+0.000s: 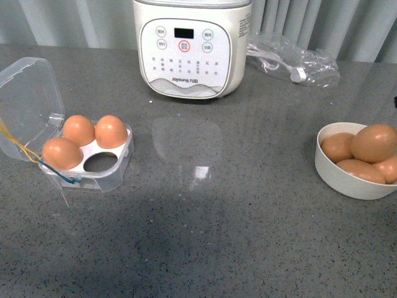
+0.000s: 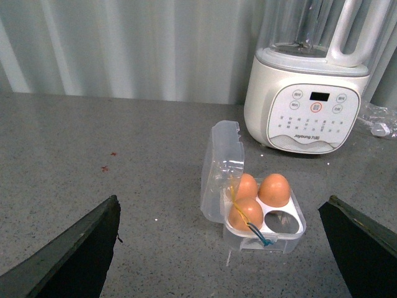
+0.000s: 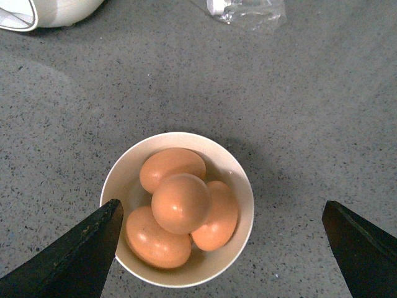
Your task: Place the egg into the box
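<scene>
The box (image 1: 93,180) stands at the left of the grey counter with its clear lid (image 1: 28,102) swung open. Three brown eggs fill its cells and the front-right cell (image 1: 102,162) is empty. In the left wrist view the box (image 2: 248,239) lies ahead of my open left gripper (image 2: 221,203), whose fingers are spread wide and hold nothing. At the right, a white bowl (image 1: 329,171) holds several eggs, one egg (image 1: 374,141) lying on top. My open right gripper (image 3: 221,206) hovers over this bowl (image 3: 177,135), with the top egg (image 3: 181,203) between its spread fingers but untouched. Neither arm shows in the front view.
A white Joyoung kitchen appliance (image 1: 186,49) stands at the back centre. A crumpled clear plastic bag with a cable (image 1: 291,59) lies to its right. Yellow and blue elastic bands (image 1: 18,149) hang at the box's front left.
</scene>
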You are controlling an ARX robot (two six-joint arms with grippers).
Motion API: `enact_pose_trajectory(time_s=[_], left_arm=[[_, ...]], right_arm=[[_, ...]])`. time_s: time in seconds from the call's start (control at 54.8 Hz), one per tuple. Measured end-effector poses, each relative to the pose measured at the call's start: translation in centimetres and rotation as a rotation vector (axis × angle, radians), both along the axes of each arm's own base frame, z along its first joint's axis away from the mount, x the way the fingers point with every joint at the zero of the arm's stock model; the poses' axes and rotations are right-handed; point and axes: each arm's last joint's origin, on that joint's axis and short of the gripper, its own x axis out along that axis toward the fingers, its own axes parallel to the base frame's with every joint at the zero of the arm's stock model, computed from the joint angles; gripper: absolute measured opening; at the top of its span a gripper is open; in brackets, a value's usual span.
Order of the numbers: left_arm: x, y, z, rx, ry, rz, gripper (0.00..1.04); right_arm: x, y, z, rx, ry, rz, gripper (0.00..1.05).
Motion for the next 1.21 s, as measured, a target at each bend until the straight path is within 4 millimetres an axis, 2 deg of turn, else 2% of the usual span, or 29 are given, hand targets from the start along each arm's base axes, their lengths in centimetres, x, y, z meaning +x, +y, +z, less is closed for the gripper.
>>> enact_pose_trajectory(time_s=[0.256,0.584,0.712,0.822,0.913,1.041,1.205], left_arm=[[0.0,0.0,0.0,0.000,0.000,0.000,0.98],[0.0,0.0,0.0,0.000,0.000,0.000,0.98],[0.0,0.0,0.0,0.000,0.000,0.000,0.98],[0.0,0.0,0.0,0.000,0.000,0.000,0.98],[0.0,0.0,0.0,0.000,0.000,0.000,0.98],[0.0,0.0,0.0,0.000,0.000,0.000,0.98],[0.0,0.0,0.0,0.000,0.000,0.000,0.98]], right_arm=[[3.0,0.7,-2.1,0.028,0.124,0.009,0.97],[4.8,1.4,-4.9,0.030,0.178,-0.004,0.96],[4.9,1.5,-5.2,0.030,0.175,-0.006,0.79],[4.9,1.5,-5.2,0.032,0.175,-0.007,0.56],[4.9,1.5,-5.2,0.032,0.178,-0.008,0.44],[4.5,2.0,-4.1,0.034,0.156,0.017,0.42],[3.8,4.3,0.4,0.074,0.035,0.186,0.42]])
